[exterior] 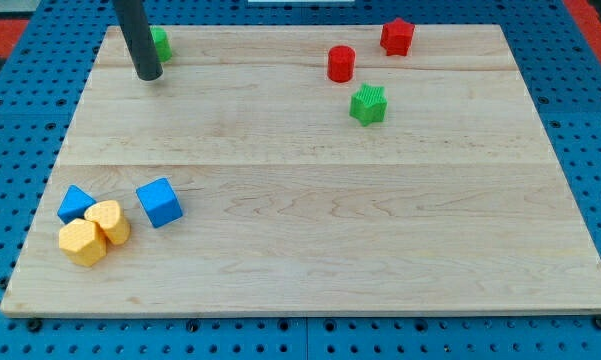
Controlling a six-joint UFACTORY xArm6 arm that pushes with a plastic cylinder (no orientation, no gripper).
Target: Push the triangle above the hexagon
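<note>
The blue triangle (pixel 76 203) lies at the board's lower left, touching the yellow cluster. The yellow hexagon (pixel 83 242) sits just below it, and a second yellow block (pixel 109 220), perhaps a heart, is pressed against the hexagon's upper right. My tip (pixel 148 74) rests on the board at the upper left, far above these blocks. It stands just in front of a green block (pixel 161 43) that the rod partly hides.
A blue cube (pixel 159 202) sits just right of the yellow cluster. A red cylinder (pixel 341 63), a red star (pixel 397 36) and a green star (pixel 368 104) stand at the upper right. The wooden board (pixel 310 240) lies on a blue pegboard.
</note>
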